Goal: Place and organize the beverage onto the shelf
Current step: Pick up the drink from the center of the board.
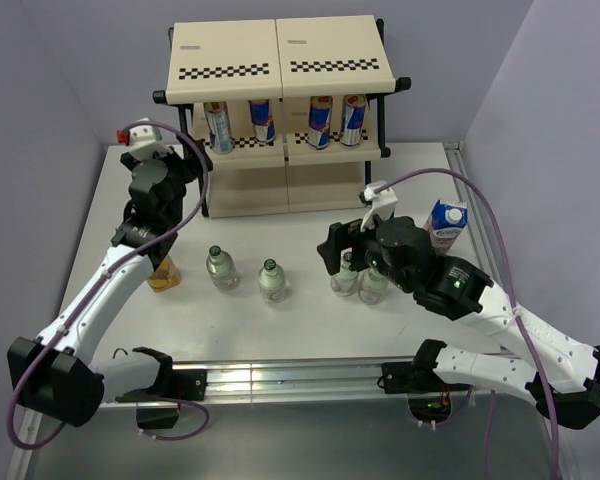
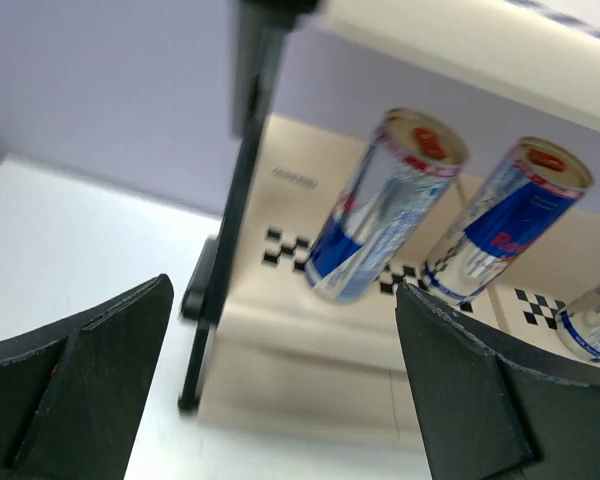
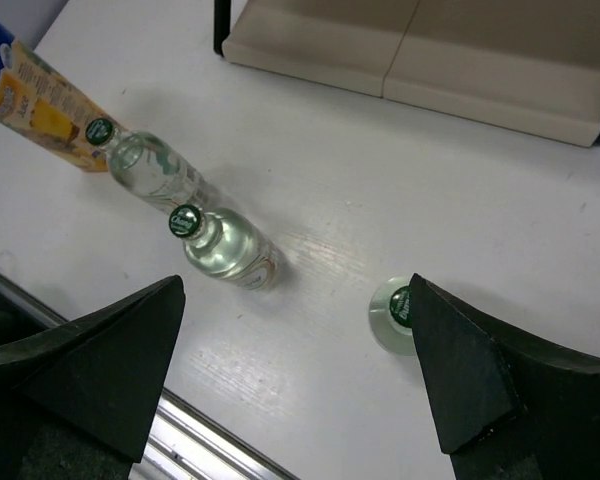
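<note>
**K:** What can't you see from there?

**Me:** The shelf [image 1: 280, 70] is at the far edge of the table [image 1: 300, 335]. From the top camera its upper tier covers most of what's below, so I can't read the bottom tier. The left wrist view is blurred and only shows part of the shelf.

**K:** Claws?

**Me:** The left gripper [image 2: 282, 292] is up by the shelf's left post, jaws spread wide, nothing in them. The right gripper [image 3: 295, 295] hangs over the right pair of bottles, also spread and gripping nothing. One cap sits just inside one finger, not pinched.

**K:** Drinks?

**Me:** The yellow carton [image 1: 164, 273] is on the table at left, mostly under my left arm. It's upright as far as I can tell. The second carton [image 1: 446, 222] stands upright near the right edge, gable up.

The four cans [image 1: 262, 120] are in a row on the middle tier, long axis vertical. From above, most of their tops show below the top tier's front edge. The left wrist view shows two whole, a third cut off.

The four bottles [image 1: 220, 268] are on the table in front of the shelf, all upright, green caps up. The left two are in the open. The right two are close together, partly behind the right gripper. The right wrist view shows only three.
</note>
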You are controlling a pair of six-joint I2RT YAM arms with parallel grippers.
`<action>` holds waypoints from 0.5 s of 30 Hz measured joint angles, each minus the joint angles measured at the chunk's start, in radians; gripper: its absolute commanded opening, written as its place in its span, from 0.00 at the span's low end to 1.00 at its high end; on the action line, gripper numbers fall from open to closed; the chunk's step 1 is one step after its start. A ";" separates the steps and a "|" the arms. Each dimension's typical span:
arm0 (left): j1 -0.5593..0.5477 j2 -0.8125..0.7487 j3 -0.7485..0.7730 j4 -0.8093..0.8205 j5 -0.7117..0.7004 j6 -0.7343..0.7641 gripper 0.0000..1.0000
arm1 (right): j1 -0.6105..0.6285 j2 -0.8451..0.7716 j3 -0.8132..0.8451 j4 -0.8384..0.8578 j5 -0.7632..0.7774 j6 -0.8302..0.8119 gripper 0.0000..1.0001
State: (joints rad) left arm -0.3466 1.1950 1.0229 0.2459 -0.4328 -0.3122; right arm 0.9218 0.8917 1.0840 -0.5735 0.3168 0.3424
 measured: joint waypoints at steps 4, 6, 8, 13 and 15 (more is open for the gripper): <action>0.001 -0.052 0.049 -0.220 -0.045 -0.163 0.99 | 0.000 -0.002 -0.035 0.043 -0.045 0.021 0.95; 0.001 -0.074 0.061 -0.301 -0.034 -0.217 0.99 | 0.000 0.004 -0.045 0.066 -0.072 0.038 0.91; 0.001 -0.102 0.061 -0.384 -0.012 -0.262 0.99 | 0.000 0.026 -0.047 0.087 -0.104 0.062 0.86; -0.003 -0.187 0.061 -0.561 0.065 -0.306 1.00 | 0.011 0.124 -0.075 0.145 -0.167 0.100 0.81; -0.012 -0.217 0.061 -0.621 0.084 -0.304 1.00 | 0.042 0.181 -0.076 0.150 -0.144 0.098 0.81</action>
State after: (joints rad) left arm -0.3584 0.9779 1.0843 -0.3752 -0.3489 -0.6167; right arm 0.9634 1.0725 1.0084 -0.4232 0.1730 0.4408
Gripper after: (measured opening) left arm 0.995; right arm 0.812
